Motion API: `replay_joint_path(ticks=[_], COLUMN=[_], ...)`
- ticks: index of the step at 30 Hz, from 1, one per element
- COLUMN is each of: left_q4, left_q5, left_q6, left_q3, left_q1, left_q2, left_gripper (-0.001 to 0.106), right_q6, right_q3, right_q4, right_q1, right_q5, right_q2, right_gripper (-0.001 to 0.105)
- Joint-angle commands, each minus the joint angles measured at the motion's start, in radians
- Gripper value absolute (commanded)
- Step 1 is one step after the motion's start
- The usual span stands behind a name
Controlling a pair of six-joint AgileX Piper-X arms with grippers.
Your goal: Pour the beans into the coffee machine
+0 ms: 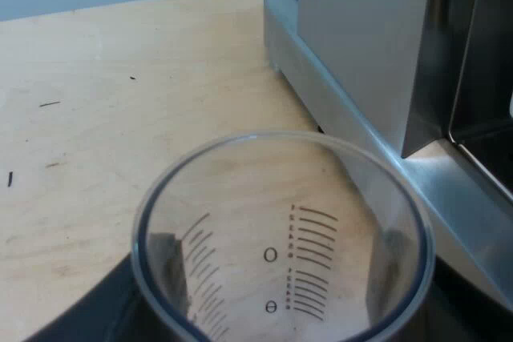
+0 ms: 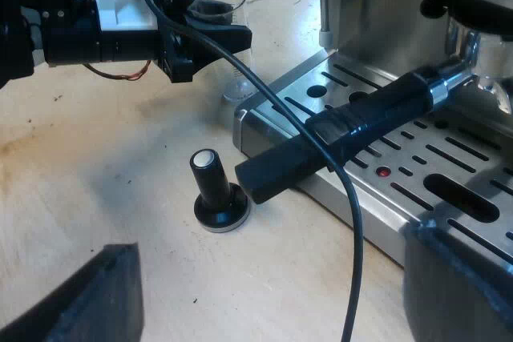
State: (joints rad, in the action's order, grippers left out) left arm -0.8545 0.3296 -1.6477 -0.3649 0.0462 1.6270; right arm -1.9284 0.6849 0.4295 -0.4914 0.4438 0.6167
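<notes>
My left tool point(image 1: 280, 278) is clenched on the measuring glass point(image 1: 282, 222), one finger on each of two opposite walls. The glass is upright, just beside the espresso machine point(image 1: 361, 46). Its wall carries printed graduation lines and two round marks; I cannot read the figures. My right tool point(image 2: 268, 266) is released, over the tabletop point(image 2: 96, 190). It is near the black-knobbed tamper point(image 2: 216, 190) and the holder point(image 2: 345, 134) locked into the machine's front.
</notes>
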Motion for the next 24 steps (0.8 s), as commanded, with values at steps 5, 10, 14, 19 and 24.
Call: replay_joint_path(ticks=[5, 10, 14, 19, 24], left_q4=[0.011, 0.011, 0.011, 0.023, 0.050], left_q5=[0.024, 0.026, 0.026, 0.026, 0.019], left_q6=[-0.002, -0.002, -0.002, -0.002, -0.002], left_q3=[-0.001, -0.001, -0.001, -0.001, 0.023], left_q1=[0.000, 0.000, 0.000, 0.000, 0.000], left_q2=[0.004, 0.004, 0.004, -0.003, -0.032], left_gripper=[0.064, 0.072, 0.072, 0.072, 0.072], right_q6=[-0.012, -0.012, -0.012, -0.012, -0.012], right_q3=[0.002, 0.002, 0.002, 0.002, 0.002], right_q4=[-0.007, -0.007, -0.007, -0.007, -0.007], right_q1=[-0.002, -0.002, -0.002, -0.002, -0.002], right_q5=[0.010, 0.010, 0.010, 0.010, 0.010], right_q2=[-0.002, -0.002, -0.002, -0.002, -0.002], right_gripper=[0.069, 0.069, 0.069, 0.069, 0.069])
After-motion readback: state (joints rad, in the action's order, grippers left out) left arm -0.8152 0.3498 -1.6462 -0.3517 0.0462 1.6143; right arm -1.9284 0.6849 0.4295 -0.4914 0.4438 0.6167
